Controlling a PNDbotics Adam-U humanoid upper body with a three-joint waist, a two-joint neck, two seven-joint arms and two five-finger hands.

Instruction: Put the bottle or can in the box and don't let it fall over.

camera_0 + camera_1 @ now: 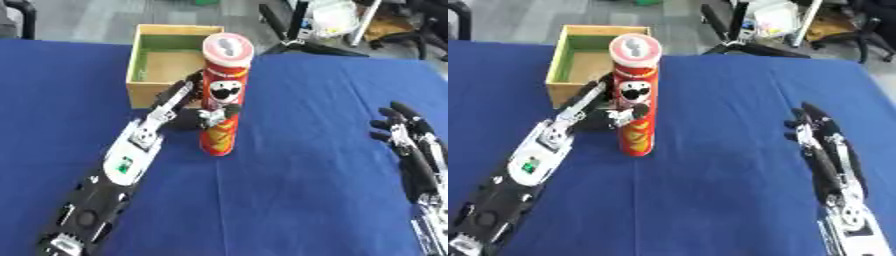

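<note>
A tall red crisp can (222,97) with a white lid stands upright on the blue table, just in front of the wooden box (149,63). My left hand (185,111) reaches in from the lower left and is at the can's left side, its thumb curled across the can's front at mid height. The fingers behind the can are partly hidden. The open-topped box holds nothing that I can see. My right hand (819,135) is held open at the right edge, fingers pointing up, far from the can.
The blue tablecloth (306,165) covers the whole work area. Beyond the table's far edge are chair legs and clutter (324,25) on a grey floor. The box sits near the far edge of the table.
</note>
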